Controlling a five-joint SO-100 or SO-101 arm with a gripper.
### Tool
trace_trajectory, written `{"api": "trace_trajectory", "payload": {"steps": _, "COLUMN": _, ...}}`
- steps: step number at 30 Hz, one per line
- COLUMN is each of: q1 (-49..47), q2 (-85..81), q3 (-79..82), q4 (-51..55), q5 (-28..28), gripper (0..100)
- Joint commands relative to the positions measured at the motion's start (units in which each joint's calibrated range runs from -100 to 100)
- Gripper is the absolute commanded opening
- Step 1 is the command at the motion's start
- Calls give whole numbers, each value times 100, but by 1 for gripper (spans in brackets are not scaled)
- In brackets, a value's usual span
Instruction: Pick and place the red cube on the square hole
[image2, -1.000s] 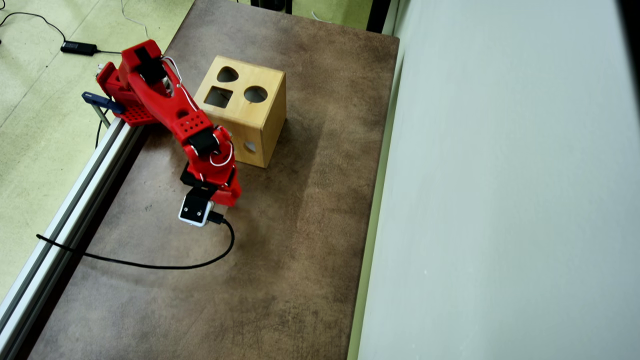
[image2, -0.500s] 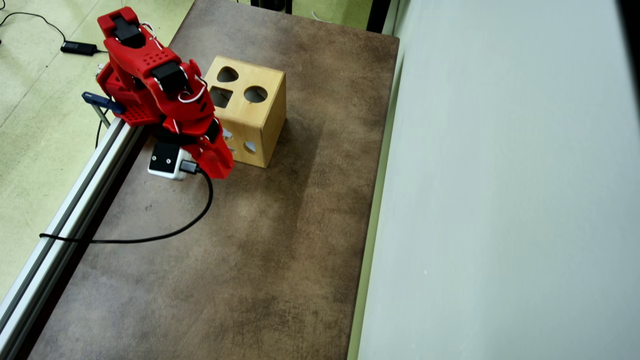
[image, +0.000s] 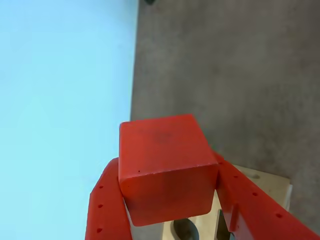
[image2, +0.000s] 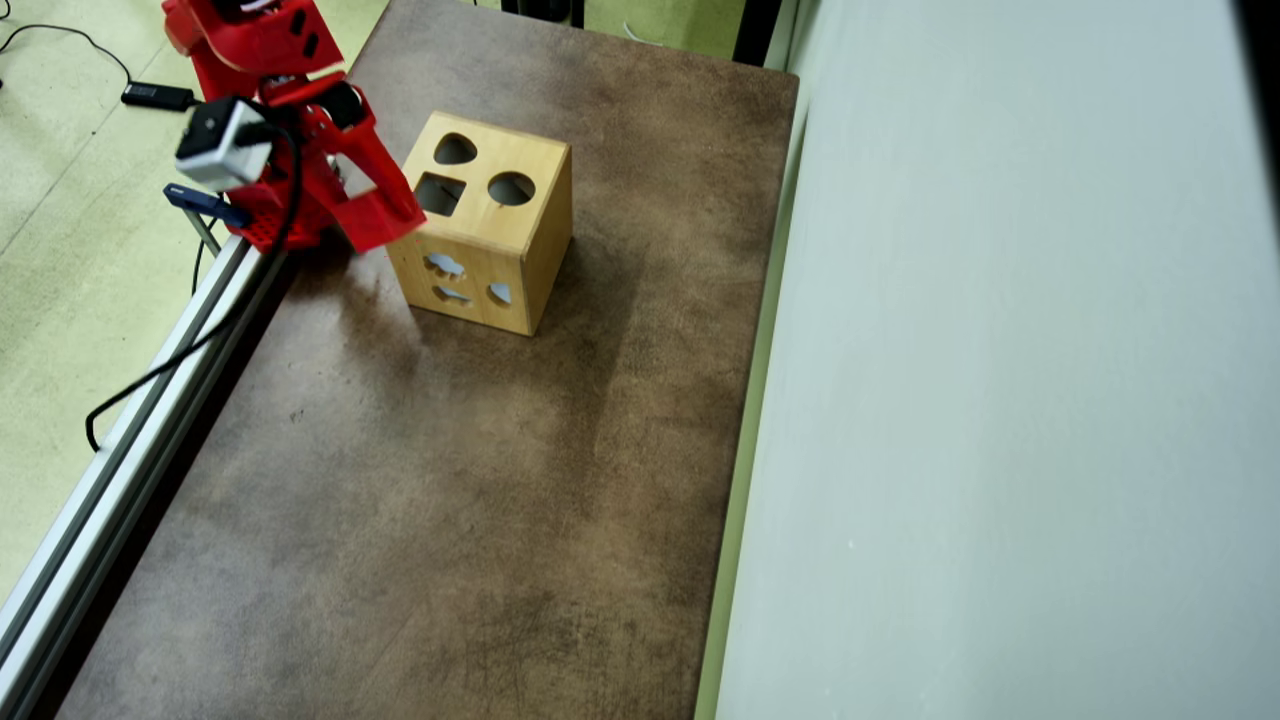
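Wrist and overhead views of the carry. The small bright red cube with matte faces (image: 167, 167) sat between the two red perforated fingers (image: 105, 205) of the claw (image: 170, 200), which was closed on the cube's opposite side faces; the cube's near and upper faces stayed clear of the grip. In the overhead view the claw (image2: 385, 215) hung over the near-left upper edge of the light wooden shape-sorter box (image2: 520, 235); the cube itself could not be told apart from the red arm there. The dark square hole (image2: 438, 194) lay in the box's top face just right of the claw, beside the round cutout (image2: 511, 188) and the teardrop cutout (image2: 455, 149). The box stood on the brown mottled bench (image2: 480, 480), with a pale blue-grey wall panel (image2: 1000, 350) along its right edge.

Handling, as a judgement: the cube appeared rigid and light, with flat parallel sides that suit a two-finger pinch across its middle; the matte surface should give fair friction. The cube seemed only slightly smaller than the hole, so its faces would likely need squaring to the cutout's edges before release, or a corner could catch on the rim.
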Motion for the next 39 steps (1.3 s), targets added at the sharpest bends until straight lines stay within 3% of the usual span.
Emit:
{"api": "trace_trajectory", "payload": {"steps": 1, "q1": 8, "q2": -512, "q3": -152, "q4": 29, "q5": -137, "gripper": 7}}
{"api": "trace_trajectory", "payload": {"steps": 14, "q1": -126, "q2": -546, "q3": -134, "q4": 286, "q5": -689, "gripper": 7}}
{"api": "trace_trajectory", "payload": {"steps": 19, "q1": -891, "q2": -555, "q3": -197, "q4": 1259, "q5": -830, "gripper": 7}}
{"api": "trace_trajectory", "payload": {"steps": 26, "q1": -1537, "q2": -461, "q3": -71, "q4": 1171, "q5": -1089, "gripper": 7}}
{"api": "trace_trajectory", "payload": {"steps": 39, "q1": -2488, "q2": -546, "q3": 1887, "q4": 1163, "q5": -1460, "gripper": 7}}
